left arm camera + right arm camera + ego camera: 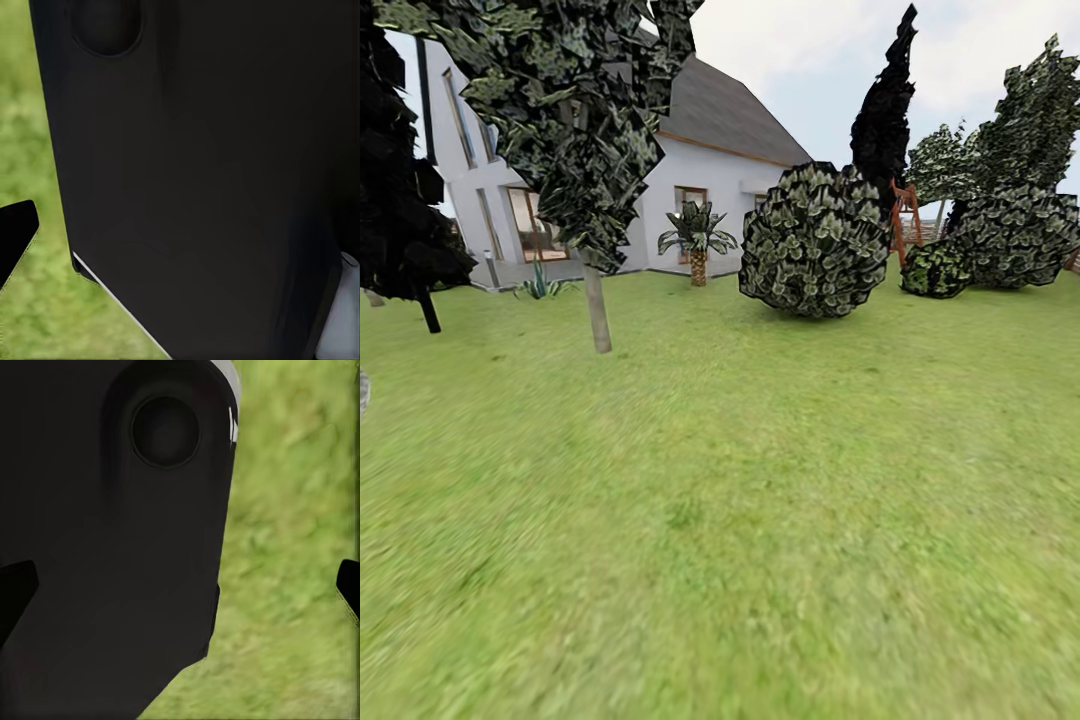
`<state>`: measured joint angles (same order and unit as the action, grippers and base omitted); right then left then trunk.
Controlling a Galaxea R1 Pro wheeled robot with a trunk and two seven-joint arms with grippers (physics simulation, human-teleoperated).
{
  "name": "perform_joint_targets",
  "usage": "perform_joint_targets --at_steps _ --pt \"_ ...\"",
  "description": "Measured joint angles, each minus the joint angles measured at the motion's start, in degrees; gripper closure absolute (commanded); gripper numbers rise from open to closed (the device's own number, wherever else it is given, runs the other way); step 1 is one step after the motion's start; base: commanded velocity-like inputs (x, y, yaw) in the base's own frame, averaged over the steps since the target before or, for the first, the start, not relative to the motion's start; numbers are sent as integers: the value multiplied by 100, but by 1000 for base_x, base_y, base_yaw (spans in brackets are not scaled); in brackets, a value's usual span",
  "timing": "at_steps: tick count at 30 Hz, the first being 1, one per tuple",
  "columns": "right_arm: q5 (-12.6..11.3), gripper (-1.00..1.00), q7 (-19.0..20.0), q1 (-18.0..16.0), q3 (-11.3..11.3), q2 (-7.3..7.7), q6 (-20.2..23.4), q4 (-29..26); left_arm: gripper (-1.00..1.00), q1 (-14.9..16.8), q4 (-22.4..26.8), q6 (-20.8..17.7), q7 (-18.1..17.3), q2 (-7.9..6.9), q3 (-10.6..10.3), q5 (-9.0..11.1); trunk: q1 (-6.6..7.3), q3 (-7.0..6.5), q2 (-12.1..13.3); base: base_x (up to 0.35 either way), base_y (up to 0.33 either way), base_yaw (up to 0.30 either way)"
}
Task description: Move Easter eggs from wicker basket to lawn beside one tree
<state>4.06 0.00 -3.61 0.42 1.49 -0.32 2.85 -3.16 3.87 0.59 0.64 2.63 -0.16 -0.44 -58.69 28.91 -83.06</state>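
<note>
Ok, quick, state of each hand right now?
Left hand: cannot be told; one fingertip shows.
Right hand: open, holding nothing, over the lawn.

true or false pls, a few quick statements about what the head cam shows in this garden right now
1. A tree with a bare grey-brown trunk stands on the lawn left of centre. True.
2. The house behind the lawn is red brick. False: its walls are white, under a dark grey roof.
3. A small palm stands close to the house wall. True.
4. The big round bush is left of the bare-trunked tree. False: it sits to that tree's right.
5. A tall dark narrow conifer rises behind the round bush. True.
6. The ground in the foreground is paved with stone. False: it is green grass.
</note>
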Motion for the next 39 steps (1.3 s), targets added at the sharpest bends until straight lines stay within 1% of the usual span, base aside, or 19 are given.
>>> perform_joint_targets --at_steps 5,8,12,16,39 --pt "-28 -100 2 0 -18 6 -13 -5 -100 -1 -2 4 0 0 0 3 0 0 0 334 0 0" --pt "-25 -100 1 0 -12 50 -13 -5 -100 0 -2 4 0 0 0 4 0 0 0 333 0 0" --pt "-37 -100 0 0 -18 46 -14 -7 -100 -4 -2 4 0 7 0 4 0 0 0 333 0 0" --pt "-34 -100 0 0 -24 79 -23 -32 -100 -2 -2 1 0 2 0 4 0 0 0 334 0 0" --pt "-38 -100 0 0 -16 79 -24 -18 -100 -3 -2 -4 0 7 0 1 0 0 0 333 0 0"
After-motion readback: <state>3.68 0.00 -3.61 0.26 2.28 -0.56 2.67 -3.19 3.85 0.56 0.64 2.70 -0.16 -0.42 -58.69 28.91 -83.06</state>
